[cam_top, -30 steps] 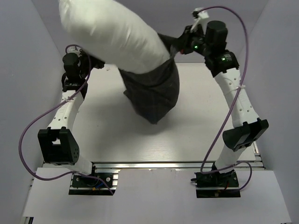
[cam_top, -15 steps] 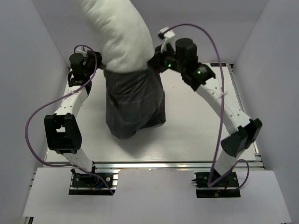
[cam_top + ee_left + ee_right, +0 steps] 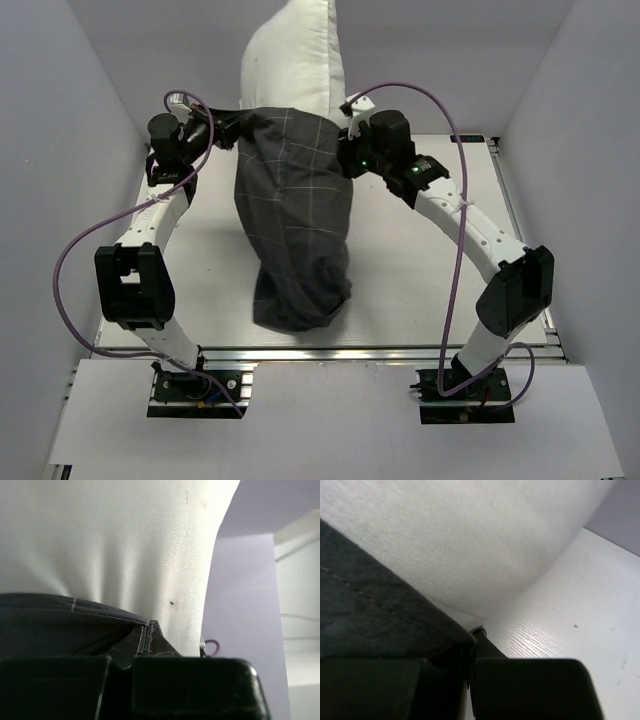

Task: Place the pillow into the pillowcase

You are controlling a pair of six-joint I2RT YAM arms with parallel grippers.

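The dark grid-patterned pillowcase (image 3: 295, 230) hangs between both arms, its closed end resting on the table near the front. The off-white pillow (image 3: 295, 60) stands partly inside it, its upper half sticking out of the mouth at the back. My left gripper (image 3: 222, 125) is shut on the left edge of the pillowcase's mouth. My right gripper (image 3: 347, 135) is shut on the right edge. In the left wrist view the pillowcase hem (image 3: 75, 610) runs into the closed fingertips (image 3: 155, 635), with the pillow (image 3: 125, 535) behind. The right wrist view shows the pillowcase (image 3: 370, 620) pinched and the pillow (image 3: 470, 535) above.
White table (image 3: 420, 270) with grey walls on three sides. An aluminium rail (image 3: 330, 355) runs along the front edge by the arm bases. Purple cables (image 3: 70, 270) loop beside each arm.
The right gripper brought its edge of the pillowcase down and toward the front. The pillow has stood more upright and sunk deeper into the case, whose bottom now reaches toward the front.
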